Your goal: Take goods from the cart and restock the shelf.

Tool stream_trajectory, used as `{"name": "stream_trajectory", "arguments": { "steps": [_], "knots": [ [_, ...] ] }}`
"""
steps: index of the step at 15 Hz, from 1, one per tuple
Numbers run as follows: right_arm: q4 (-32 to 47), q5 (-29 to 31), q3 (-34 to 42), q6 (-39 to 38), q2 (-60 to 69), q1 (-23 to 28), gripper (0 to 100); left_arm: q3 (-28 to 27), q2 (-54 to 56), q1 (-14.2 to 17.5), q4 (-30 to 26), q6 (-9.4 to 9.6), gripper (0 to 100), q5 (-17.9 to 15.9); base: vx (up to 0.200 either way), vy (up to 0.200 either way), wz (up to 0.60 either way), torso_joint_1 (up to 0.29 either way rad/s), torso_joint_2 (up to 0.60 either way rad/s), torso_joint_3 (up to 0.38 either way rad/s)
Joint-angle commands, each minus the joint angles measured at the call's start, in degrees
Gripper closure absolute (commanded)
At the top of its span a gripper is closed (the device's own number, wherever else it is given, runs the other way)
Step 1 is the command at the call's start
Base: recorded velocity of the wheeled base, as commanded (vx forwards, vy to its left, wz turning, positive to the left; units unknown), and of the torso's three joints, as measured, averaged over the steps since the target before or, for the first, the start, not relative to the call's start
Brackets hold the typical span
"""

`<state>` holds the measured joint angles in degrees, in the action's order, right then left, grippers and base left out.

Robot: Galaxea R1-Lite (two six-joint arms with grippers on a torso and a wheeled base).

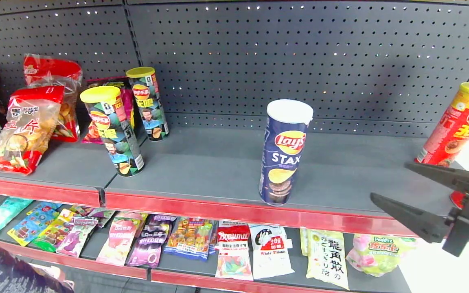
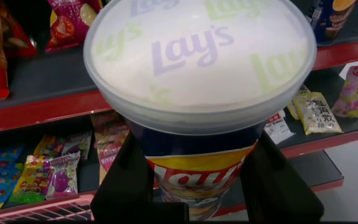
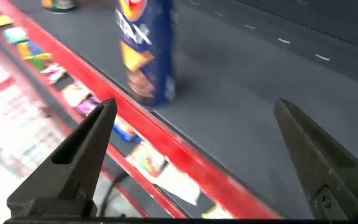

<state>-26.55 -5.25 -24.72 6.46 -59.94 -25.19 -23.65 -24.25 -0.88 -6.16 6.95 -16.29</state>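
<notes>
Chip can (image 2: 197,56), white-lidded over a blue body, is clenched in the left hand (image 2: 197,186). The left wrist view looks down on the lid, with a dark finger (image 2: 129,180) pressed to each side of the body below it (the grasp is plain from this angle).

The right hand (image 1: 390,181) is released, jaws wide apart with nothing between them. In the head view it hangs at about 4 o'clock, just in front of the red front edge of the upper shelf (image 1: 218,171). Its own wrist view looks out between the two fingers at a blue can (image 3: 148,50) on that shelf. The head view adds the wider layout: the blue can (image 1: 285,152) stands upright near the front edge, at 10 o'clock from the right hand and apart from it. A red can (image 1: 456,126) stands at 3 o'clock from the blue can, well apart. Two yellow-lidded cans (image 1: 112,130) stand towards 9 o'clock, with snack bags (image 1: 23,130) beyond them. Flat packets (image 1: 234,248) line the lower shelf (image 1: 185,266) at 6 o'clock.
</notes>
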Motion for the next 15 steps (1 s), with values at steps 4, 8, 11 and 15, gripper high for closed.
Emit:
{"name": "stream_trajectory", "arguments": {
  "steps": [4, 8, 11, 15],
  "knots": [
    [29.9, 5.1, 3.4, 0.3, 35.5, 14.7, 0, 1.1, 1.5, 0.0, 0.1, -0.18, 100, -0.1, 0.000, 0.000, 0.00, 0.000, 0.00, 0.000],
    [50.3, 7.2, 1.7, 0.6, 53.1, 21.2, 0, 1.5, 1.7, 0.0, 0.2, -0.27, 100, -0.1, 0.000, 0.000, 0.00, 0.000, 0.00, 0.000],
    [50.7, 8.6, 2.7, 0.5, 55.5, 22.7, 0, 1.2, 1.9, 0.0, 0.2, -0.53, 100, -0.1, 0.000, 0.000, 0.00, 0.000, 0.00, 0.000],
    [50.5, 7.3, 7.0, 1.4, 55.5, 22.7, 0, 1.1, 3.2, 0.0, 0.2, -0.62, 100, -0.1, 0.000, 0.000, 0.00, 0.000, 0.00, 0.000]
  ]
}}
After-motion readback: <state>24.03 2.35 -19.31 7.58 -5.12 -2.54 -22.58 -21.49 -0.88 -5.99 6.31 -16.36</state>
